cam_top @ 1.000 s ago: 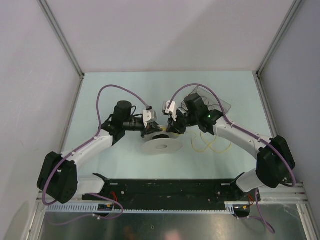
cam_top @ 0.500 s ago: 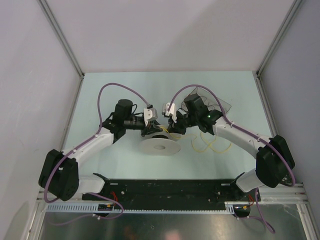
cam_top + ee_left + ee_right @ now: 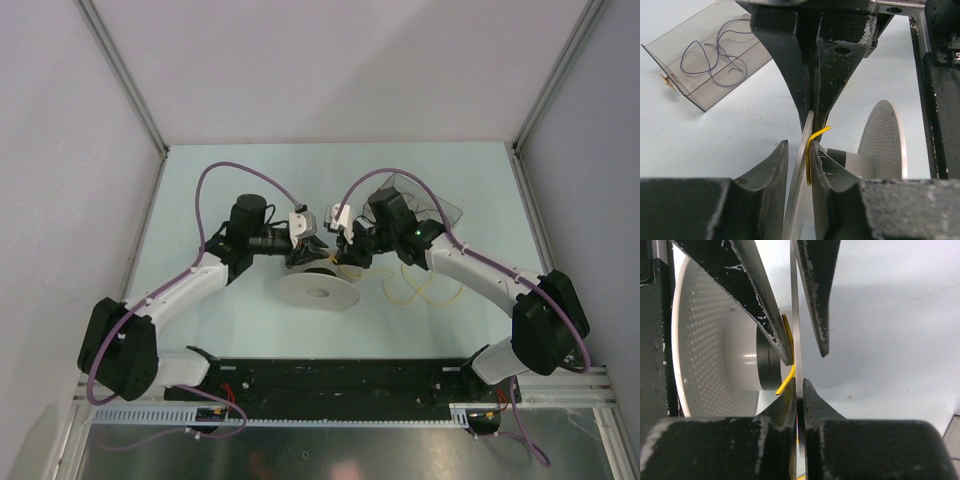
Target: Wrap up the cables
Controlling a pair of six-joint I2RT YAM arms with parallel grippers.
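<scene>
The right claw point(image 3: 798, 386) is pinched tight at the thin rim of the white spool point(image 3: 320, 292), with the end of the yellow cable point(image 3: 818, 134) caught at its tips. The left claw point(image 3: 799, 147) stands narrowly parted, straddling that same rim without gripping it. More cable lies in loose loops point(image 3: 425, 285) on the worktop point(image 3: 250, 180), at three o'clock of the spool.

We are looking down from above the near edge; both close wrist cameras are sharing the cable point(image 3: 818, 133) and spool point(image 3: 883, 140).

No legible text or markings
</scene>
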